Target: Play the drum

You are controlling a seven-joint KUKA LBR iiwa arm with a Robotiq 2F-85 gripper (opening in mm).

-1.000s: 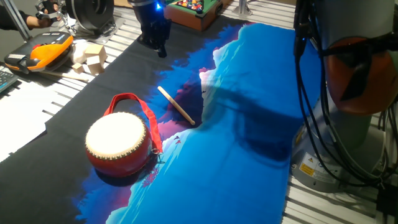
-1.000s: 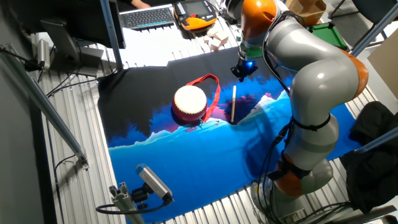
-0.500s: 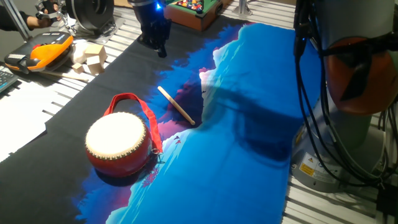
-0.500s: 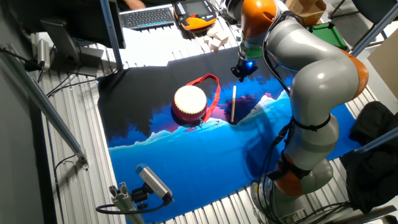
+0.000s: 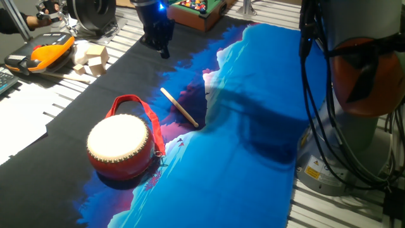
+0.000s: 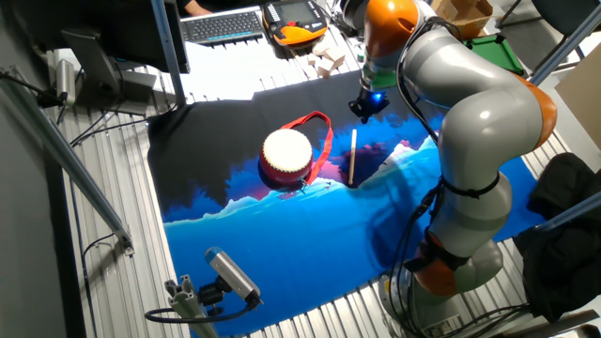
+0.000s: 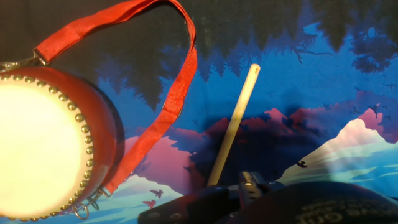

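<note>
So nothing is played yet: the stick (image 5: 179, 107) lies flat beside the drum (image 5: 121, 145), and the gripper (image 5: 159, 43) hangs empty above the cloth (image 5: 253, 114), its fingers shut.

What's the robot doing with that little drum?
Nothing is being touched yet. The small round drum with a red body and cream-white skin sits on the blue and black picture cloth, its red fabric strap looped beside it. A thin wooden stick lies flat on the cloth next to the drum, apart from it. The robot's black gripper hangs over the far end of the cloth, past the stick, holding nothing. Its fingers are shut.
</note>
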